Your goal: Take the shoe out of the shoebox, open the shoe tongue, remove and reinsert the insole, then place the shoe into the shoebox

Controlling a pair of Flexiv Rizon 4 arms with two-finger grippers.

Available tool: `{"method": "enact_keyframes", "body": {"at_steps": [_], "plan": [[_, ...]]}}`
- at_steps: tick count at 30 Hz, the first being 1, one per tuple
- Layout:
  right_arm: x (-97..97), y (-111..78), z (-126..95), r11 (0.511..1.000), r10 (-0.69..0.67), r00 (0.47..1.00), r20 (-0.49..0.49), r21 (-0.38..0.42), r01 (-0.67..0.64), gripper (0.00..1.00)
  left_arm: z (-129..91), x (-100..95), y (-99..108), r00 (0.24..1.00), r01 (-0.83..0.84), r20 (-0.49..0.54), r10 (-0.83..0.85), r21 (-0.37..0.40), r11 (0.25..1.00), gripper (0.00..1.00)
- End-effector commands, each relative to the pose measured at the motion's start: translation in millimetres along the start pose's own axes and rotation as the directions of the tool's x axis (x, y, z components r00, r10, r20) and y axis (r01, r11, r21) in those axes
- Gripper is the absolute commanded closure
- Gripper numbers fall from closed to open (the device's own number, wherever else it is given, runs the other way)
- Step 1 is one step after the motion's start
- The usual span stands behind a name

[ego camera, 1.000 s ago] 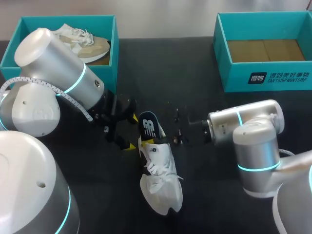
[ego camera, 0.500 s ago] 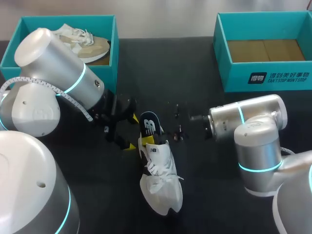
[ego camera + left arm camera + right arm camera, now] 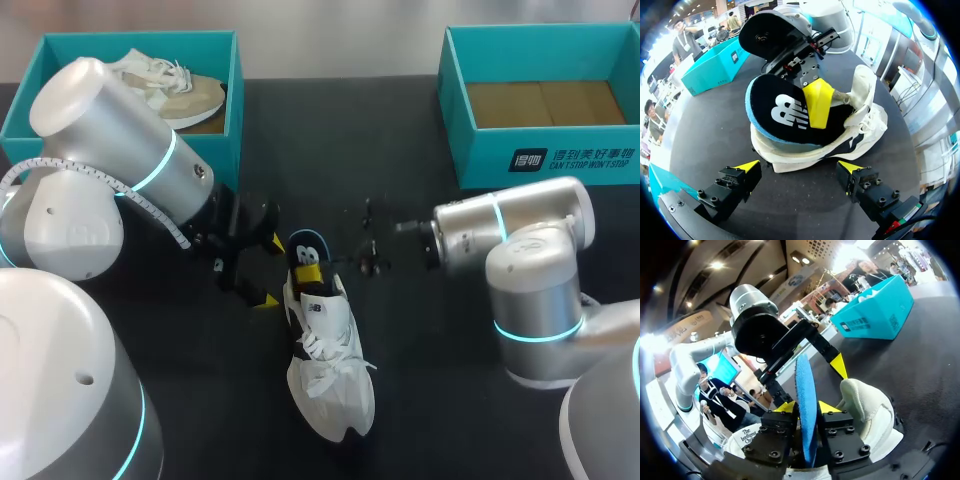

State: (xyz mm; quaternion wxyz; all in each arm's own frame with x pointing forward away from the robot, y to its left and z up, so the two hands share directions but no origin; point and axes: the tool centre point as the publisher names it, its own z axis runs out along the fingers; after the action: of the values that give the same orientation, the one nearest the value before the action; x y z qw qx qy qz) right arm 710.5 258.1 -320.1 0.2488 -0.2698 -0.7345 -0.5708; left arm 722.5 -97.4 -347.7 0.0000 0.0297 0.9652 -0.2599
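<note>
Shoe (image 3: pixel 328 375): white, out of the box, on the black table (image 3: pixel 430 420) between the two arms. It is about midway between the boxes and well apart from both. The toe points toward the robot and the heel away from it. Laces face up; it appears to sit sole down.

Insole (image 3: pixel 782 112): black top face with a white logo, blue foam underside. The heel part stands up out of the shoe's opening and leans past the heel. The fore part goes down into the shoe and is hidden there.

Right gripper (image 3: pixel 806 407): comes in from the right and sits at the shoe's heel end. Its fingers are closed down to a narrow gap, with the insole's edge pinched between the two yellow tips, one tip on each face. In the left wrist view one yellow tip lies flat on the black face beside the logo.

Left gripper (image 3: pixel 799 169): on the shoe's other side, low over the table by the heel. The fingers are spread wide and hold nothing. The shoe's heel lies just ahead of the tips and touches neither.

Left shoebox (image 3: pixel 140 40): teal, at the far left corner, partly behind the left arm. A second shoe (image 3: pixel 175 90), white and tan with a white sole, lies inside it.

Right shoebox (image 3: pixel 480 150): teal, at the far right corner, brown cardboard floor showing.
</note>
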Motion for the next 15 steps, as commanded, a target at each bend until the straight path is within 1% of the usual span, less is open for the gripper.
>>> {"method": "enact_keyframes", "body": {"at_steps": [1,2,10,15], "plan": [[-6.9,1.7,-0.2,1.000,0.009,1.000,-0.016,0.010,-0.009,0.94,0.5,0.0,0.5,1.000,-0.001,0.000,0.001,0.000,1.000,0.00],[-8.2,1.1,0.2,1.000,0.012,1.000,-0.020,0.009,-0.012,1.00,0.5,0.0,0.5,1.000,-0.001,0.000,0.001,0.000,1.000,0.00],[-14.9,-9.5,0.6,0.999,0.050,0.998,-0.046,-0.003,-0.050,1.00,0.5,0.0,0.5,1.000,-0.001,0.000,0.001,0.000,1.000,0.00],[-14.0,-26.9,5.8,0.995,0.098,0.992,-0.078,-0.014,-0.100,1.00,0.5,0.0,0.5,1.000,-0.001,0.000,0.001,0.000,1.000,0.00]]}}
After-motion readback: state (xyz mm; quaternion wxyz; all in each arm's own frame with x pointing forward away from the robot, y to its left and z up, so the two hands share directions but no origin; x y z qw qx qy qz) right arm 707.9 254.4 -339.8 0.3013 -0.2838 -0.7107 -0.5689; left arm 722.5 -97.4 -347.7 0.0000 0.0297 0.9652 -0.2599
